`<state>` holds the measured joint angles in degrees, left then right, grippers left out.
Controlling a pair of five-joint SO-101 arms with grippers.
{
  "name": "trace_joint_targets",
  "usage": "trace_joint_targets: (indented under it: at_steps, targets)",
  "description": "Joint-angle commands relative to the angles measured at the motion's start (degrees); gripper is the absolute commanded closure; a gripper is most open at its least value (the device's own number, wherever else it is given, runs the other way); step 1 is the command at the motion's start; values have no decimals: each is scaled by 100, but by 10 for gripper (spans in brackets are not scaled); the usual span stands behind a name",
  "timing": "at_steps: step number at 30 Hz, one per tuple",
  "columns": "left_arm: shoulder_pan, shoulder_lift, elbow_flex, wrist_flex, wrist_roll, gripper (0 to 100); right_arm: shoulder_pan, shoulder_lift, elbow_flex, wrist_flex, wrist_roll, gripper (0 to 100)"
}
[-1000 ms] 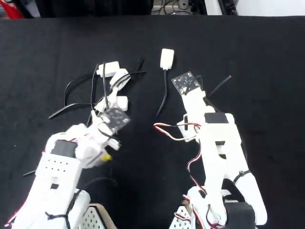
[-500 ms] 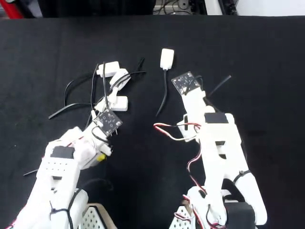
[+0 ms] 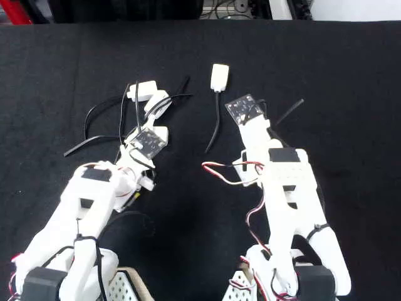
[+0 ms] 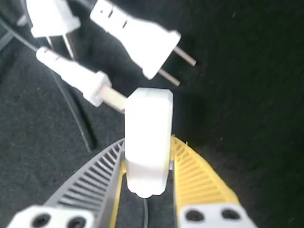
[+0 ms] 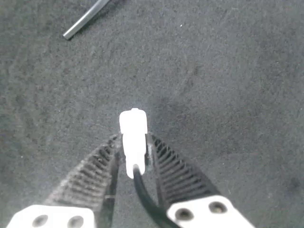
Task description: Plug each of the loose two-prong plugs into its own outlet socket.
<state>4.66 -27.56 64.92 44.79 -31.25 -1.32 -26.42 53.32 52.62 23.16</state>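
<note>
Left wrist view is showing the left gripper [image 4: 148,145] pinching a white block [image 4: 148,118], probably a socket, just beside loose plugs [image 4: 137,40] on the black table [image 4: 247,95]; the right gripper [image 5: 133,142] is squeezing a small corded plug [image 5: 133,126].

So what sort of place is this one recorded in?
Probably a robotics lab bench: a table under black cloth, a white left arm and right arm side by side, and loose plugs on short cords laid out as test pieces.
</note>
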Motion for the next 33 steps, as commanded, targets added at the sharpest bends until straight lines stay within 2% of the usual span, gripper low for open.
trace_joint_targets:
  at_steps: [1, 5, 7, 10, 14, 21, 25, 28, 33]
  targets:
    - [295, 9, -382, 352, 316, 970, 88, 48, -119, -9, 18, 987]
    - [558, -422, -831, 1240, 396, 970, 88, 48, -127, -9, 18, 987]
    - [840, -791, -1007, 1591, 695, 970, 88, 48, -127, 0, 18, 987]
    - [1569, -1398, -1182, 1987, 1090, 970, 88, 48, -127, 9, 9, 987]
    - [2431, -1732, -1314, 2022, 1591, 970, 88, 48, -136, 9, 9, 987]
    - [2809, -396, -1895, 2031, 1943, 970, 88, 48, -127, 9, 0, 987]
    - [3029, 563, -2062, 1565, 2092, 970, 88, 48, -127, 9, 0, 987]
    - [2949, 1257, -2053, 1125, 2084, 970, 88, 48, -127, 0, 0, 987]
    - [2510, 1969, -2343, 1055, 2075, 970, 88, 48, -127, 0, 0, 987]
